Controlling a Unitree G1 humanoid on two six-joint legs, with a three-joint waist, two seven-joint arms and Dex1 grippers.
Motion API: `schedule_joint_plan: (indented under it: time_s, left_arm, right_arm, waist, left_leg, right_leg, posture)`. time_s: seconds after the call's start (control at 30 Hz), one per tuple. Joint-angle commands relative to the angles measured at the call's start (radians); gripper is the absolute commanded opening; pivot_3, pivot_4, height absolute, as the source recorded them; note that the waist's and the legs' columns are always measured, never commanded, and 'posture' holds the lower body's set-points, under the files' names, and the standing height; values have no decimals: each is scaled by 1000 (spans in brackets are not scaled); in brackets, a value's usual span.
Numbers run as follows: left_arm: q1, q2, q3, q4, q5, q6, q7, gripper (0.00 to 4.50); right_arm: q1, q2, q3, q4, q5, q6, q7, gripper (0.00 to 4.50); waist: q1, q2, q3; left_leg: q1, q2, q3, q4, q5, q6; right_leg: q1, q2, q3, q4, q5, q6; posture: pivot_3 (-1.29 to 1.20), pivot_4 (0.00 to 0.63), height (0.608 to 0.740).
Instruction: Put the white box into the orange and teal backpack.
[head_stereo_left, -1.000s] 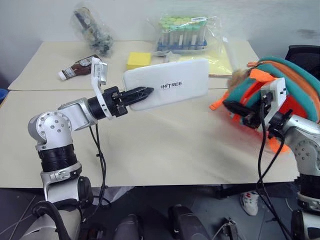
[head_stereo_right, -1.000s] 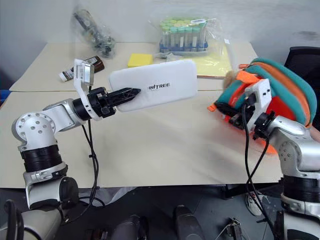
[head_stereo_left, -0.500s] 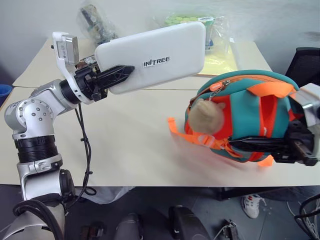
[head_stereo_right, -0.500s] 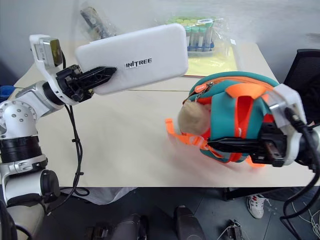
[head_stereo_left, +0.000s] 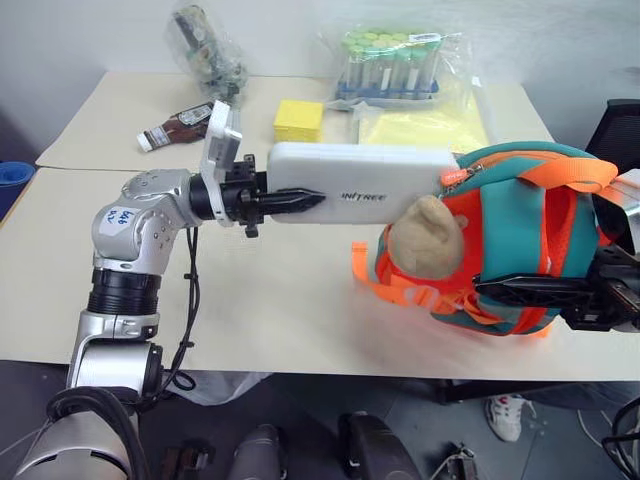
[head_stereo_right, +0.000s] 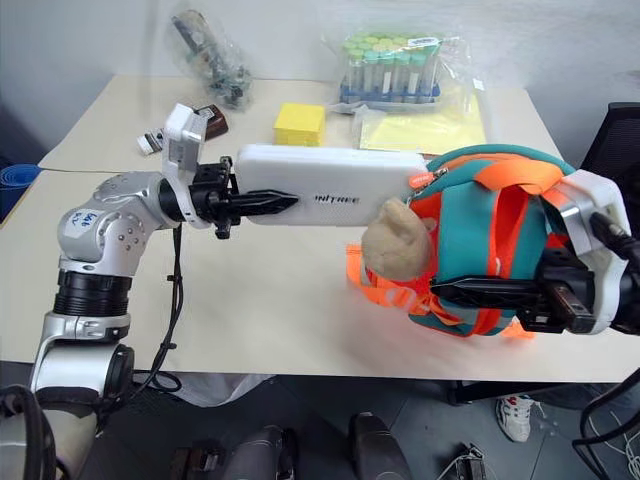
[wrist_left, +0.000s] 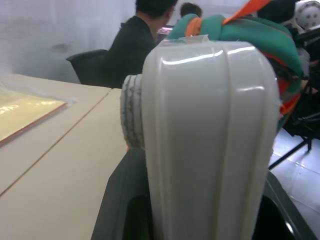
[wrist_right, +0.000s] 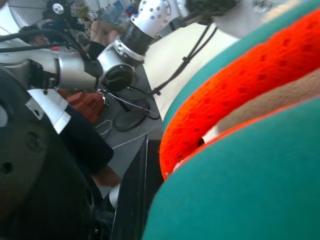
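The left gripper (head_stereo_left: 285, 203) pinches the white box (head_stereo_left: 365, 183) flat, aimed right at the backpack (head_stereo_left: 520, 235). The right gripper (head_stereo_right: 470, 292) clamps the backpack, steadying it.

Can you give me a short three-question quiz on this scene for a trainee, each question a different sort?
1. True or false: the white box lies flat on the table.
2. Which claw grips the orange and teal backpack? A) left claw B) right claw C) neither
3. Fill in: the plush toy hanging on the backpack is ____ in colour.

Key
1. False: the left claw holds it in the air, its far end at the backpack's top.
2. B
3. Tan
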Motion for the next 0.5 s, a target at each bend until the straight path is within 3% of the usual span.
schedule_joint_plan:
  time_s: [0.03, 0.2, 0.37, 0.5]
  left_arm:
    - [-66, 21, -78, 38, 78, -96, -127, 1221]
    - [-173, -16, -173, 207, 227, -314, -221, 1221]
    - [-283, -182, -191, 324, 267, -356, -148, 1221]
    - [-284, -388, -230, 346, 336, -397, 19, 1221]
  right_arm:
    - [11, -4, 39, 4, -98, -70, 27, 7]
    - [-6, 15, 90, 17, -161, -113, 28, 7]
    - [-8, 45, 114, 1, -188, -141, 8, 7]
    - [-19, 80, 127, -26, -182, -150, -38, 7]
  waist:
    - [1, 0, 0]
    - [2, 0, 0]
    - [7, 0, 0]
    - [7, 0, 0]
  left_leg:
    - [0, 0, 0, 0, 0, 0]
    - [0, 0, 0, 3, -2, 3]
    - [-2, -1, 0, 5, -3, 5]
    - [-13, -1, -1, 9, -3, 6]
  right_leg:
    - [0, 0, 0, 0, 0, 0]
    - [1, 0, 0, 0, 0, 0]
    - [0, 0, 0, 0, 0, 1]
    - [-8, -1, 0, 2, 1, 4]
  posture:
    - [0, 150, 740]
    - [0, 150, 740]
    - [0, 150, 740]
    - [0, 150, 740]
